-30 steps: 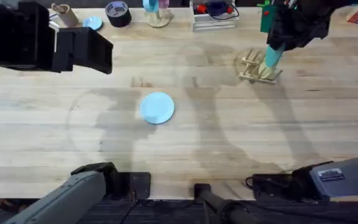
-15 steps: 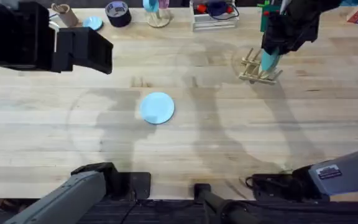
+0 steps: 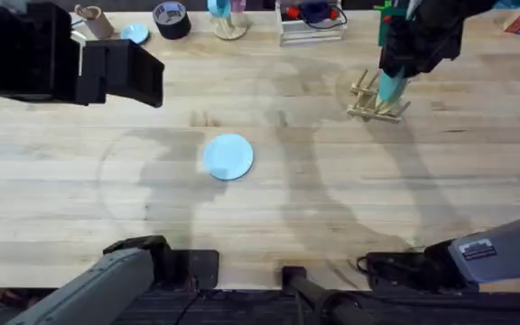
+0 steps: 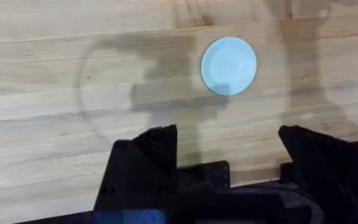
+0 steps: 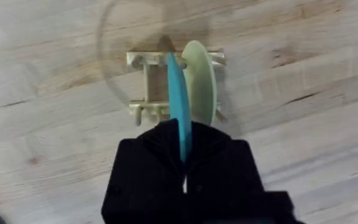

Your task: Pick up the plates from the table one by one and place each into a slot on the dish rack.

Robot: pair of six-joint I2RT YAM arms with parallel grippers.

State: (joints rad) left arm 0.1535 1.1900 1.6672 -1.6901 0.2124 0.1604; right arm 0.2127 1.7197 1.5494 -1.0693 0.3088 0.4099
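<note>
**Teal plate on edge over the rack, sky-blue plate flat on the tabletop**

Your right jaws (image 5: pixel 184 163) are closed on the teal plate (image 5: pixel 178 102), pinching its thin rim so the disc stands on edge. From the right wrist view you see it as a narrow teal sliver, smooth plastic, lined up over the rack (image 5: pixel 146 84). The rack is pale wood: a low frame with short round pegs sticking up along both rails. A cream plate (image 5: pixel 201 81) already stands in it, just beside the teal one, a matte oval seen nearly edge-on. Whether the teal plate's lower rim sits between pegs or is still clear of them, you cannot tell.

In the overhead view the rack (image 3: pixel 375 97) is at the far right of the tabletop (image 3: pixel 350 217), with the teal plate (image 3: pixel 389 88) upright above it under the black right arm.

The sky-blue plate (image 3: pixel 228 156) lies flat near the middle, well apart from the rack, round and smooth with a faint raised rim. The tabletop is long pale planks with visible grain.

Your left jaws (image 4: pixel 229 140) hang high over the tabletop, off to the left of the sky-blue plate (image 4: pixel 229 65), spread wide and empty.

No writing is legible.
</note>
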